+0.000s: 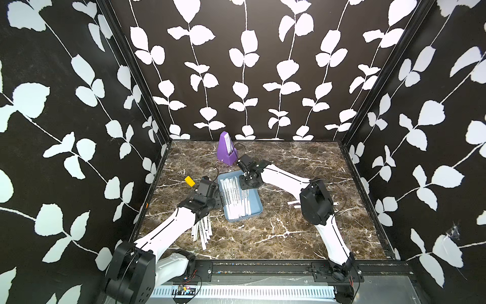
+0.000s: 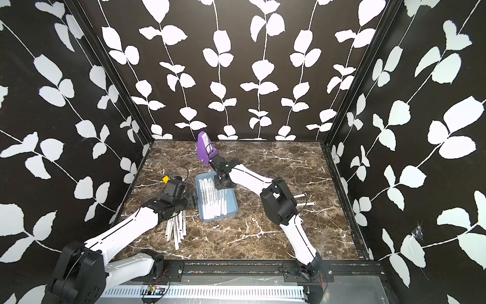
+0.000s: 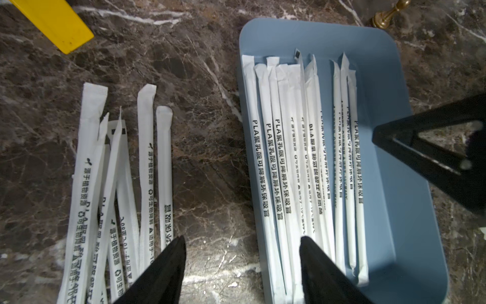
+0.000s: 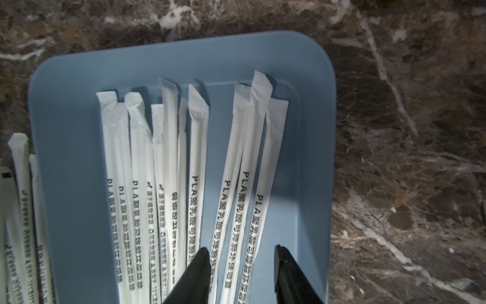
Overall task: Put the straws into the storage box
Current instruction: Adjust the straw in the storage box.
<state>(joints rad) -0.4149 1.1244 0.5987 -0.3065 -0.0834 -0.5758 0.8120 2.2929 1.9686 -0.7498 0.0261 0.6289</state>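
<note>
The left pincer (image 3: 242,242) stands wide open and holds nothing. One black tip hangs over bare desk (image 1: 263,237) just beside a loose bundle (image 3: 118,184), and the other tip hangs over the near end of the box (image 3: 394,184). The right pincer (image 4: 241,251) is partly open above the far end of the box. Three wrappers fan out under its gap, and a strip of blue shows between them and one jaw, so nothing is pinched.

The desk has a dark brown marble look with white veins. Black walls (image 1: 236,65) printed with white leafy vines close it in on three sides. A purple metronome (image 1: 226,150) stands at the back, just behind the right wrist. A yellow block (image 1: 190,181) lies near the left arm.

The box is pale blue and shallow, with rounded corners and a low rim. It sits near the middle of the desk, between the two arms. The straws (image 3: 278,158) are flat white paper sleeves with small black print, "PLA" among it. They lie lengthwise, side by side, and cover about two thirds of the box from the left arm's side, while a strip on the other side is bare blue. The loose bundle lies criss-crossed on the desk just beside the box, partly under the left arm. Two more strips (image 2: 299,196) lie well apart from the box by the right elbow, half hidden.
</note>
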